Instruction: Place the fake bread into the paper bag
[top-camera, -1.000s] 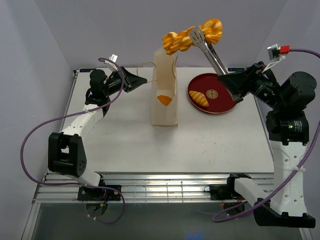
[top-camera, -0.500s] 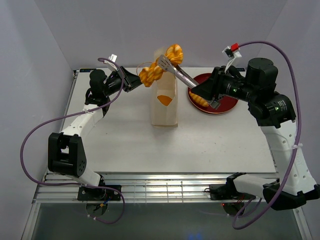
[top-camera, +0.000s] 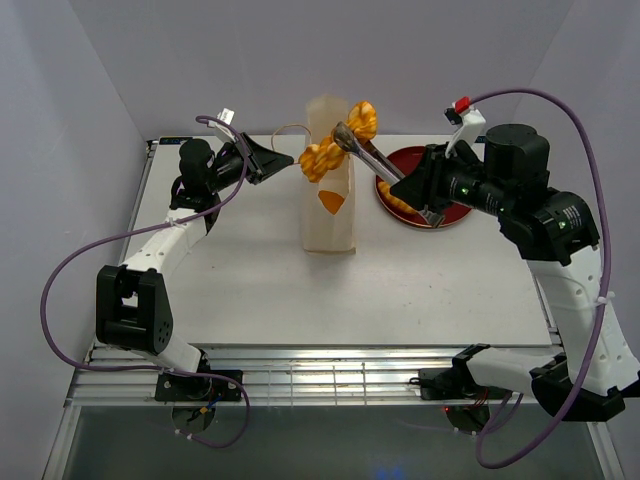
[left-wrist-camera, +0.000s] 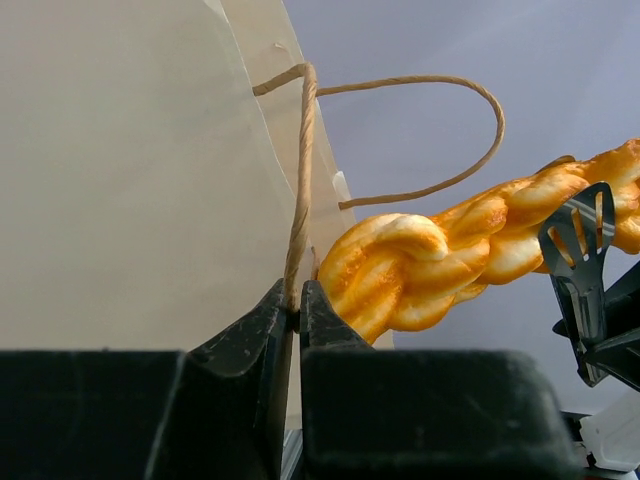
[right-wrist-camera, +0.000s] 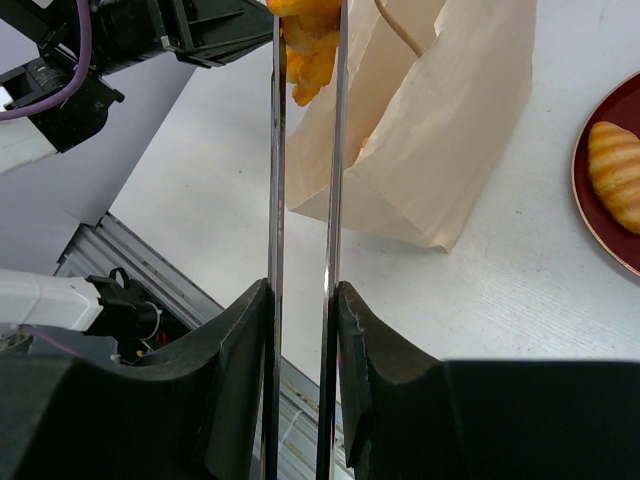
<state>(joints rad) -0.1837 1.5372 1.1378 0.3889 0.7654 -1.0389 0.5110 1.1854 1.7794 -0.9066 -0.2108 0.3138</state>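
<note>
The right gripper (right-wrist-camera: 303, 295) is squeezed around a pair of tongs (right-wrist-camera: 277, 150). The tongs clamp the braided loaf (top-camera: 320, 158) just over the mouth of the paper bag (top-camera: 328, 225), and it is not yet let go. The left gripper (left-wrist-camera: 297, 305) pinches the bag's cord handle (left-wrist-camera: 303, 150), seemingly steadying the bag. One croissant (right-wrist-camera: 615, 165) lies on the red plate (top-camera: 412, 157), so that one is left too. An orange patch shows on the bag's front, but I can't tell whether it is bread inside.

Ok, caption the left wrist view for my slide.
Left gripper pinches the paper bag's cord handle while tongs hold the braided bread beside it.
</note>
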